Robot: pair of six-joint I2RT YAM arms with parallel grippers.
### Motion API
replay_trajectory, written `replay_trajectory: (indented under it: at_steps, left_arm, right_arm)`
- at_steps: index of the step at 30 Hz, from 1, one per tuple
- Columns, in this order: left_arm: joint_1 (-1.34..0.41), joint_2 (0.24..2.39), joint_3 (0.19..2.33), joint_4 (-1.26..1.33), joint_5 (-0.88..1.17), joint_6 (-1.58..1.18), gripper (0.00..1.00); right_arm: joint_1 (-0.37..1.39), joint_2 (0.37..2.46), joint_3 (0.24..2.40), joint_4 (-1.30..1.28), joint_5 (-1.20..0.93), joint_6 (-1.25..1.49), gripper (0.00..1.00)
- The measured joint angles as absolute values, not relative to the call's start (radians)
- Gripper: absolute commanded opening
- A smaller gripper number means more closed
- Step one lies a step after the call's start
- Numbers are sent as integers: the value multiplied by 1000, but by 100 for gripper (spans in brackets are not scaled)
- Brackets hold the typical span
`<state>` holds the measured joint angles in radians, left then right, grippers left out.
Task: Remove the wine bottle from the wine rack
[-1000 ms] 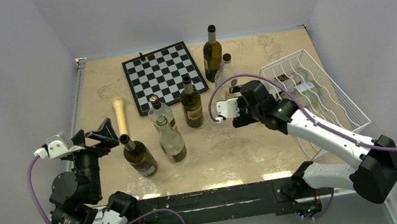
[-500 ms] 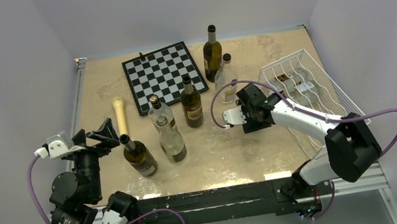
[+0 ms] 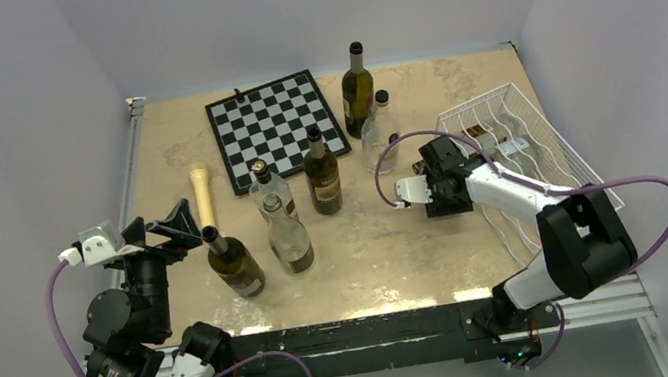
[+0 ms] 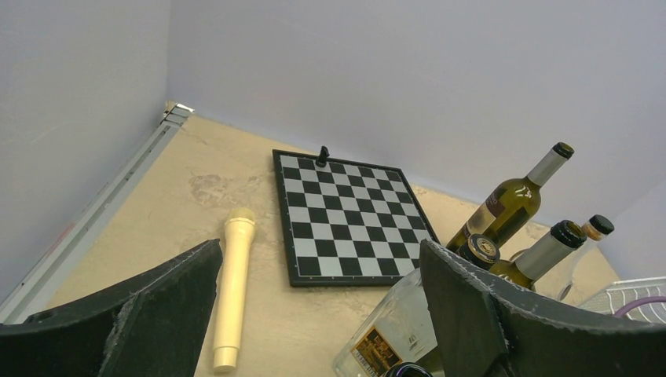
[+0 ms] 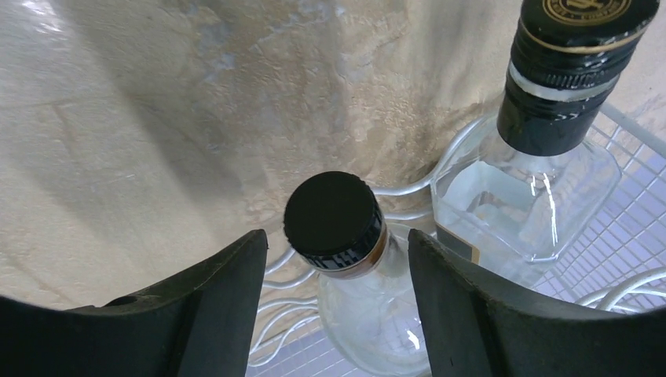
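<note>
Near edge, left side: my left gripper (image 3: 161,226) hangs over the table (image 3: 392,260) with its jaws spread wide and nothing between them. Just beyond it a dark bottle (image 3: 235,265) stands upright. A clear bottle (image 3: 289,238) stands to its right. A second clear one (image 3: 267,189) and a dark labelled bottle (image 3: 322,172) stand a little farther back.

Right side, mid-table: my right gripper (image 5: 336,233) is at the near-left edge of the wine rack (image 3: 555,169). The rack sits on the right of the table and runs toward the far right corner. The wrist view shows the jaws open and holding nothing. The wine bottle (image 5: 345,259) is clear glass with a black screw cap and lies in the rack, neck resting on the wavy front wire. Its cap sits between the two fingers (image 5: 220,290) with a gap on each side, the left gap narrower. I see no contact. A square-shouldered clear bottle (image 5: 526,196) with a black and gold cap lies just beside it in the rack, on the right of the wrist view.

Farther back: a cream cylinder (image 3: 201,194) lies left of the chessboard (image 3: 275,127), and one dark piece (image 4: 322,155) stands at the board's far edge. Right of the board a tall green bottle (image 3: 356,91) stands upright, with a small clear bottle (image 3: 381,125) just in front of it.
</note>
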<state>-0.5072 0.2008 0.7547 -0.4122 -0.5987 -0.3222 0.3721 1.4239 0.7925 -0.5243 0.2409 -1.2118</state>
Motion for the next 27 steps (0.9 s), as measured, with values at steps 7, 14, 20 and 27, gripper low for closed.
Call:
replay_trajectory:
  at_steps: [7,14,20,27]
  left_arm:
    - [-507,201,755,-412,-599,-322,100]
    - [-507,200,755,-412,-599,-322,100]
    - [-507,194,755,-412,-600,-322,100]
    - [-507,184,755,-411,-599,-322,100]
  right_arm:
    - [336,1425,784,-479,240,-1257,61]
    - [334,1465,781,-456,239,-1271,56]
    - [334,1459,777,-443,239,-1291,44]
    - [344,1452,777,-451,245,-1325,41]
